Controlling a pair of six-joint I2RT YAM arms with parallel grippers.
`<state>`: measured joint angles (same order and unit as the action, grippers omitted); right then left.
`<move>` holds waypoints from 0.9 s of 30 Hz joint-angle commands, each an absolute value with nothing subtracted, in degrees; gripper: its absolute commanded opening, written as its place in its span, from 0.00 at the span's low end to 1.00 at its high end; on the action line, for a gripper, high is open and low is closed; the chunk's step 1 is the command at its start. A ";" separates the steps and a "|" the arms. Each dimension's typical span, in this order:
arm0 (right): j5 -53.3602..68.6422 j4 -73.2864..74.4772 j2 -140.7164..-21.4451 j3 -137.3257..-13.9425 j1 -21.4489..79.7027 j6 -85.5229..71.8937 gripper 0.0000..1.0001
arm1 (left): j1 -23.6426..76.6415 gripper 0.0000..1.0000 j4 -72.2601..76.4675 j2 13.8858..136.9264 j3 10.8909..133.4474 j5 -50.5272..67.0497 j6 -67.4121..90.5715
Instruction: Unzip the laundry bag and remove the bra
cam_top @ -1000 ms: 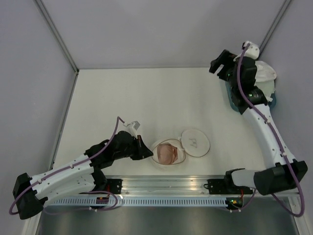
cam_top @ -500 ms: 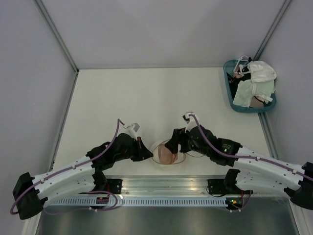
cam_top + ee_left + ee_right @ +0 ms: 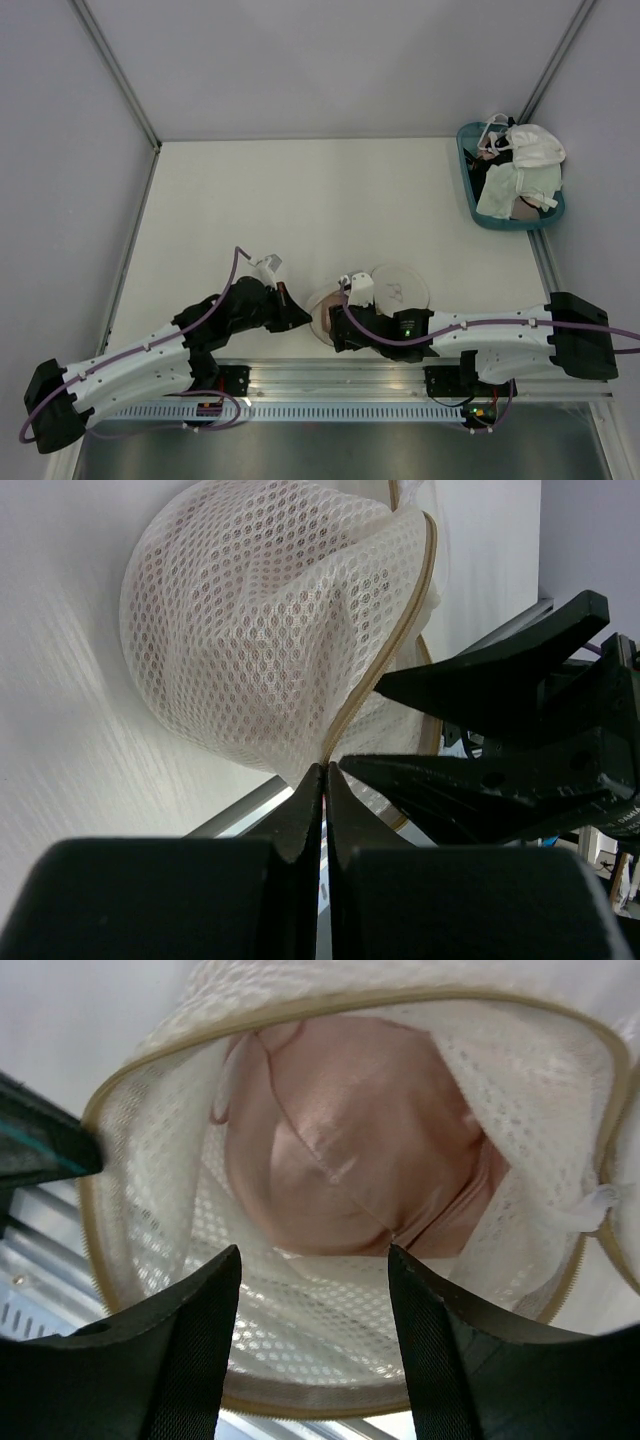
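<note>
Under the spread right pincer [image 3: 312, 1257], pink bra [image 3: 350, 1130] fills the laundry bag [image 3: 260, 630] pinched by left pincer [image 3: 325, 777].

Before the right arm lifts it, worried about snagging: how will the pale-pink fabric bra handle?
Likely floppy: the pale-pink fabric bra lies creased and folded. Probably light: the cream-white mesh laundry bag around it keeps its dome shape. It might snag on the mesh.

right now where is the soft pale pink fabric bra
Right wrist view: the pale-pink bra lies inside the open cream mesh laundry bag, directly ahead of the open right gripper.
</note>
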<state>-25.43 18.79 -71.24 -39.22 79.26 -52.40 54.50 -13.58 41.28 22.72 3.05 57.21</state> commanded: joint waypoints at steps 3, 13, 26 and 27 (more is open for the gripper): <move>-36.91 21.71 -72.42 -42.45 79.54 -56.16 0.67 | 54.67 0.02 -13.97 40.25 21.71 3.69 58.89; -38.59 15.39 -81.10 -42.62 77.70 -55.55 0.70 | 54.67 0.02 -13.71 40.25 20.48 4.83 59.94; -35.86 10.81 -89.83 -45.00 77.61 -55.11 0.06 | 54.67 0.02 -14.41 40.43 22.24 5.19 60.03; -35.86 11.51 -89.56 -45.26 77.69 -54.76 0.06 | 54.75 0.02 -14.59 40.34 22.50 5.10 59.94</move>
<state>-36.34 11.57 -89.12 -43.05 77.78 -55.05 54.50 -14.28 40.71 20.60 4.47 58.54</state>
